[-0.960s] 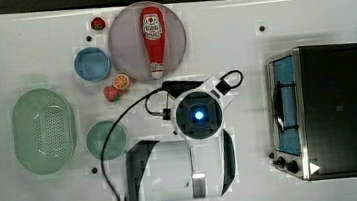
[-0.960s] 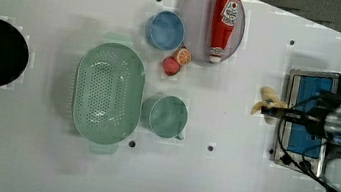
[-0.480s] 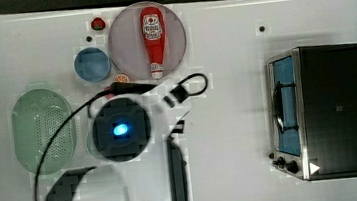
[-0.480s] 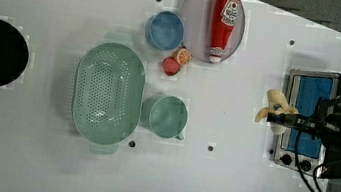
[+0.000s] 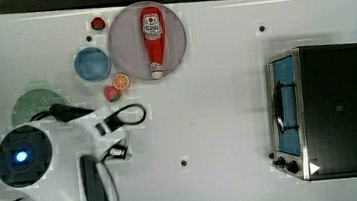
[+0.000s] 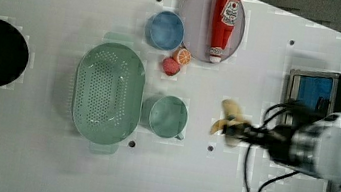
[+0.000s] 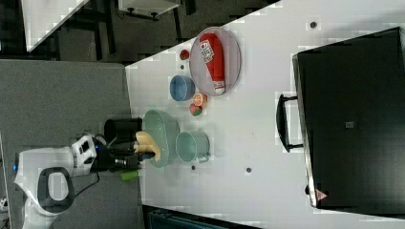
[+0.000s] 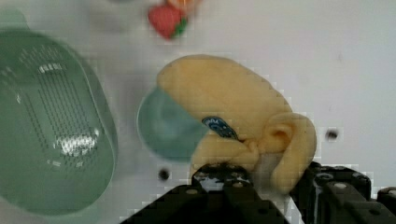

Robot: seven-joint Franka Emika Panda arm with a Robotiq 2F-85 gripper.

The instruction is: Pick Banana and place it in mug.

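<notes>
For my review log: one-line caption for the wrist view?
Gripper holds the banana above the table, partly over the mug, basket alongside.

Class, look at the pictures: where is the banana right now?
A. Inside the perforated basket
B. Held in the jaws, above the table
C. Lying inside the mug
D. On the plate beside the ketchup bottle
B: the left view shows the banana gripped at the gripper, apart from the mug, which has nothing in it.

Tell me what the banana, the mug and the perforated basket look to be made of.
Banana: matte, soft-looking, probably foam or rubber toy, with a blue sticker. Mug: smooth muted-green, likely plastic, though glazed ceramic is possible. Basket: pale-green plastic, with moulded holes and glossy highlights.
</notes>
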